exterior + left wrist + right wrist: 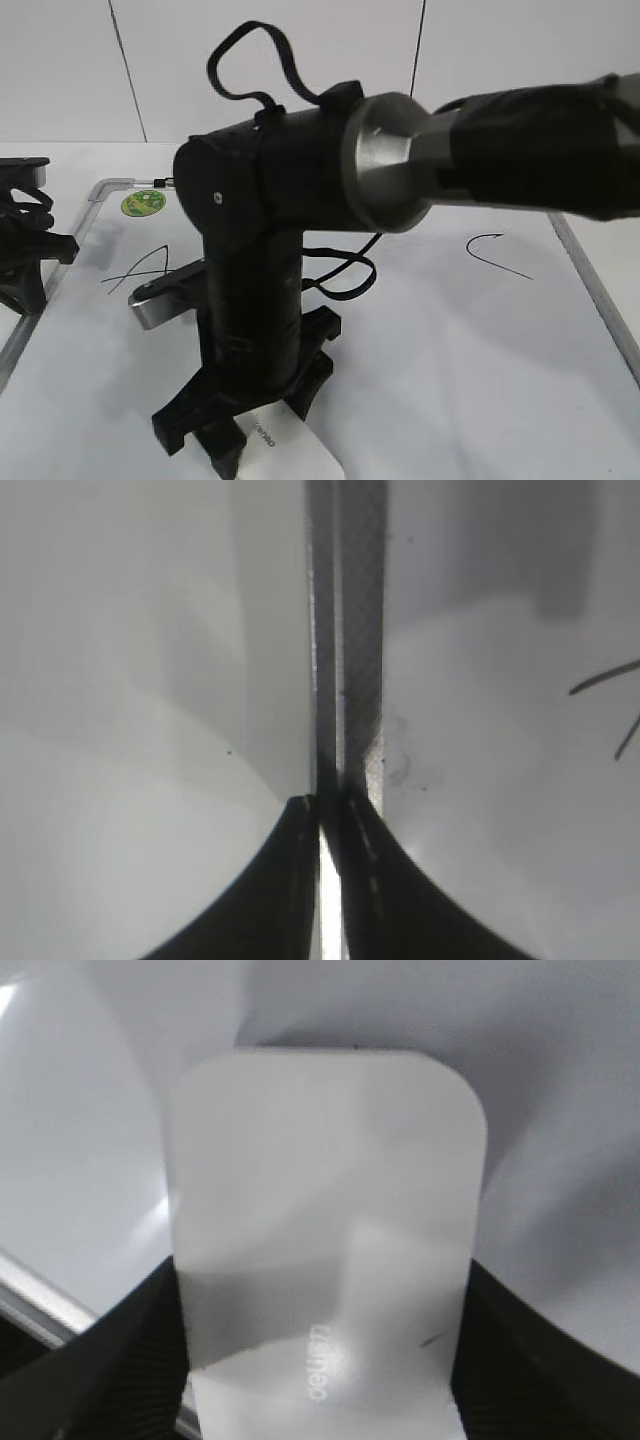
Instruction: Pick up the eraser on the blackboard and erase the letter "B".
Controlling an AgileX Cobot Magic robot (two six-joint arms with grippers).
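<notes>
White blackboard (480, 380) fills the scene, silver frame along left and right edges, green sticker (143, 203) at the far left corner. Right arm (300, 180) reaches across the middle and blocks most of the centre. Right gripper (262, 432) points down at the near edge, its jaws set on both sides of the eraser (325, 1230); in the right wrist view the black fingers (110, 1360) flank the white block and look clamped on it, its grey print near the wrist. Eraser sits on or just above the board, at the near edge, about midway left to right. Left gripper (325, 815) is parked at the left frame edge, jaws together, holding nothing. Marker strokes show left (140, 268) and right (495, 252) of the arm; the letter "B" is not visible, probably hidden behind the arm. Risks, as judgement: the grip sits near one end of the eraser, so it may pivot or slip when pressed; with B hidden, a wide wipe could smear the neighbouring letters; a tilted felt base leaves streaks.
</notes>
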